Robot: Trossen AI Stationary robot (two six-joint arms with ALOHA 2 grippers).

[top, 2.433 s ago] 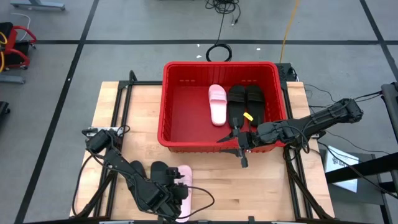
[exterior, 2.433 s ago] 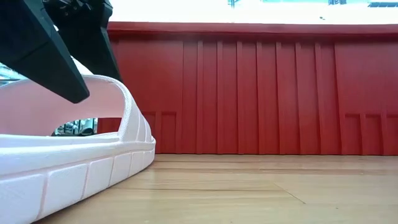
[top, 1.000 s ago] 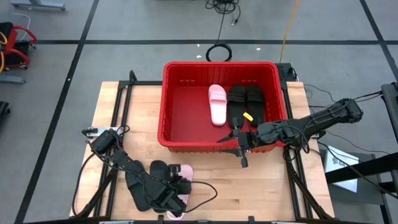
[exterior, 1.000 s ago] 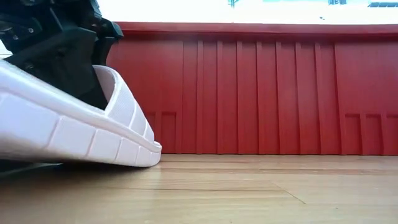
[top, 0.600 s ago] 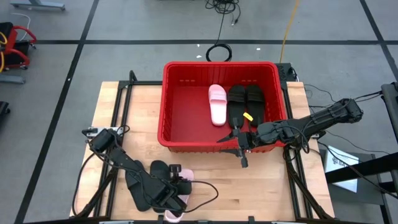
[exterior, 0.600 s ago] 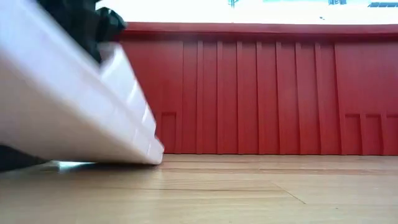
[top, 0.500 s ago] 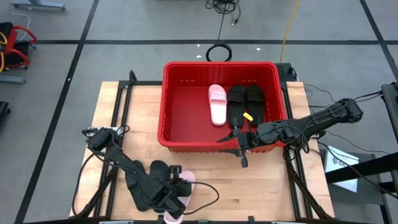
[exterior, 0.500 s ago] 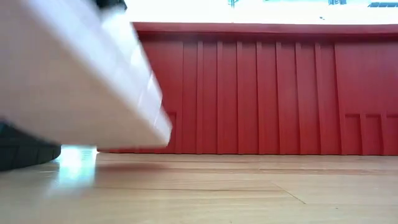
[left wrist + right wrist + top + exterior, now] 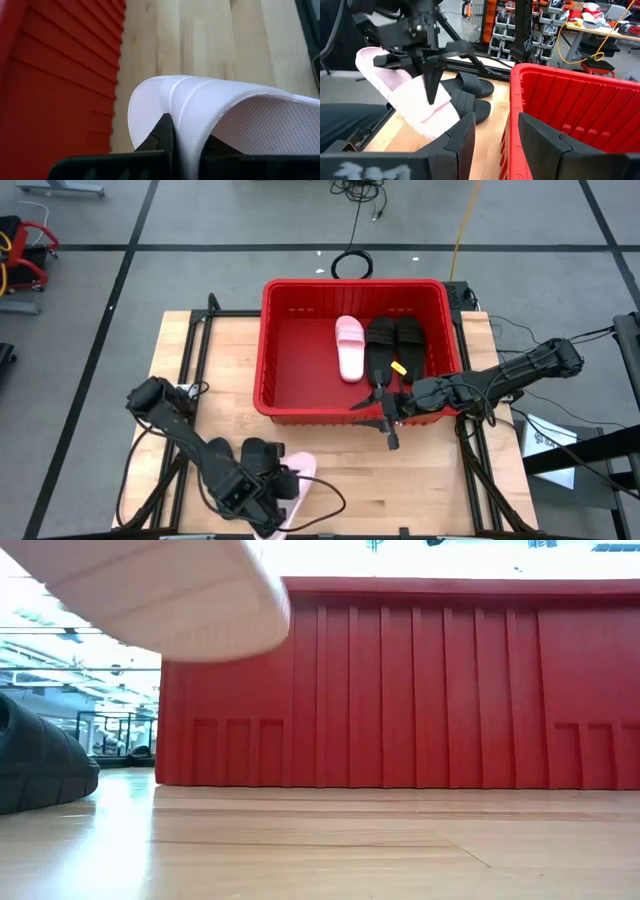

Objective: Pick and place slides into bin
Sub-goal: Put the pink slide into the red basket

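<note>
A pale wooden desk (image 9: pixel 430 480) on a black frame stands on grey floor crossed by dark lines; shelves of parts bins and cables fill the room behind. The red ribbed bin (image 9: pixel 300 355) holds one pale pink slide (image 9: pixel 350 347) and two black slides (image 9: pixel 392 345). Near the desk's front edge, the left claw (image 9: pixel 275 485) is clamped on the strap of a second pink slide (image 9: pixel 170 595), lifted clear of the wood beside two more black slides (image 9: pixel 470 95). The right claw (image 9: pixel 385 420) hangs with its fingers apart at the bin's near wall.
</note>
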